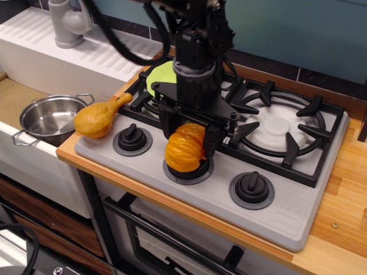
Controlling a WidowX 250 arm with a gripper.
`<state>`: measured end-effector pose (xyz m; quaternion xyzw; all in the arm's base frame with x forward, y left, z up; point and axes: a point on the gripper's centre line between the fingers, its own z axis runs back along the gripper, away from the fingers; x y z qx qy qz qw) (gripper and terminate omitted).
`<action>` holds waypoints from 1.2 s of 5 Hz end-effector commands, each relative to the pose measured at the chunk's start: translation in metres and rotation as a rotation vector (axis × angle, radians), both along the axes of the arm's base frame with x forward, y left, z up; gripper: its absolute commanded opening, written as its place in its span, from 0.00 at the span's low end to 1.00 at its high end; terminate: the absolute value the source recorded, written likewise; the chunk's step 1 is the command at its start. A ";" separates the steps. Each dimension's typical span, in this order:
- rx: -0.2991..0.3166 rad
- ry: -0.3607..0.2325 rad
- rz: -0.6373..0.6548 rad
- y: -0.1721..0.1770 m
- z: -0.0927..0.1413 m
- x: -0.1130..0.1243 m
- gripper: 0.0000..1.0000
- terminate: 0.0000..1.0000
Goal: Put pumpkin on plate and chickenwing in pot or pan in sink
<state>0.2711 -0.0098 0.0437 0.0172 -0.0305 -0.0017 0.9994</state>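
The ribbed orange pumpkin (184, 150) sits over the middle knob at the front of the stove. My gripper (190, 133) reaches straight down, with one finger on each side of the pumpkin, pressed against it. The lime-green plate (160, 75) lies on the left burner behind the arm and is mostly hidden by it. The golden chickenwing (98, 117) lies on the stove's front left corner, its bone end pointing to the back right. The steel pot (49, 118) stands empty in the sink (16, 95) at the left.
The grey stove top (287, 212) has black knobs (251, 188) along its front and a black grate over the right burner (281, 126). A grey tap (66, 23) and a ribbed white drainboard (109, 54) lie behind the sink. Wooden counter (344, 189) runs on the right.
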 end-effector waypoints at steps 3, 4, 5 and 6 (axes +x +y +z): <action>0.047 -0.007 -0.042 0.010 0.060 0.015 0.00 0.00; 0.061 -0.013 -0.069 0.020 0.075 0.026 0.00 0.00; 0.066 -0.041 -0.111 0.035 0.079 0.047 0.00 0.00; 0.051 -0.063 -0.151 0.052 0.077 0.068 0.00 0.00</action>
